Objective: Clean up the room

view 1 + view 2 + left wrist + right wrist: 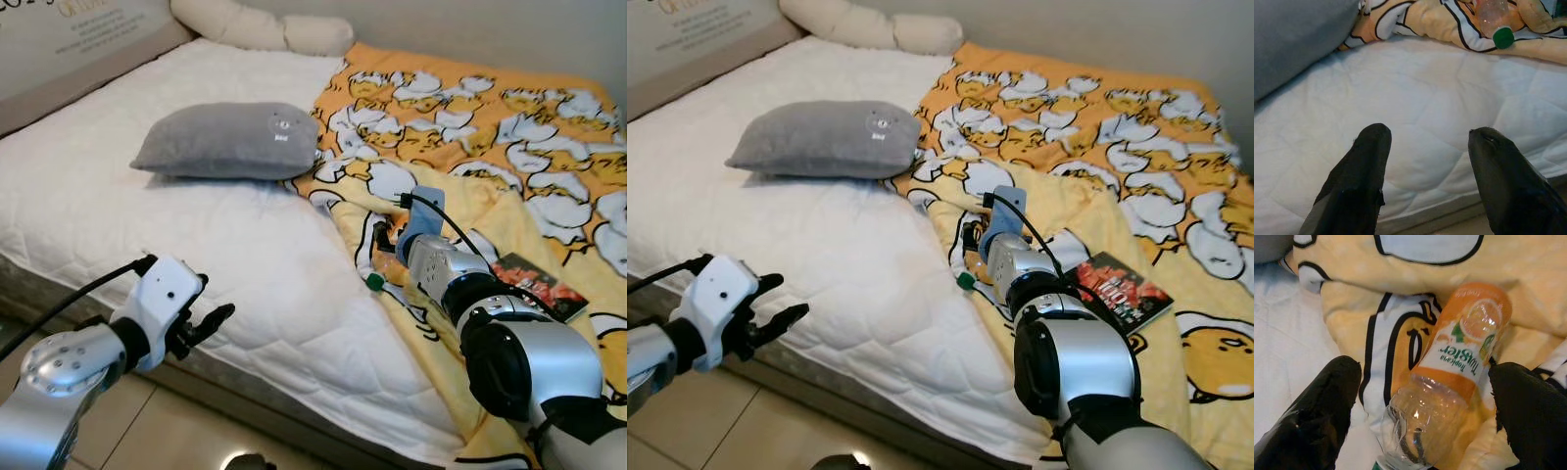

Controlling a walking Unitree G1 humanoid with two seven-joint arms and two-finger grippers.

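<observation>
Right wrist view: the right gripper (1420, 406) straddles the bottle (1449, 382), fingers spread, not touching; bare mattress (196, 245) lies beside it, its cap (373, 282) pointing at the bed edge. The left gripper (211, 321) hangs open there.

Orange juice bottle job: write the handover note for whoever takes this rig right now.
Right gripper: open, fingers either side of the orange juice bottle, not closed on it.
Left gripper: open, holding nothing, over the white mattress near the bed's front edge.
Bottle: lying on its side on the yellow blanket, green cap toward the mattress.
Grey pillow on the mattress; a book on the blanket to the right of the right arm.
Done: approach to the bottle.
Left: grasp and remove the bottle, then probably deal with the book.
</observation>
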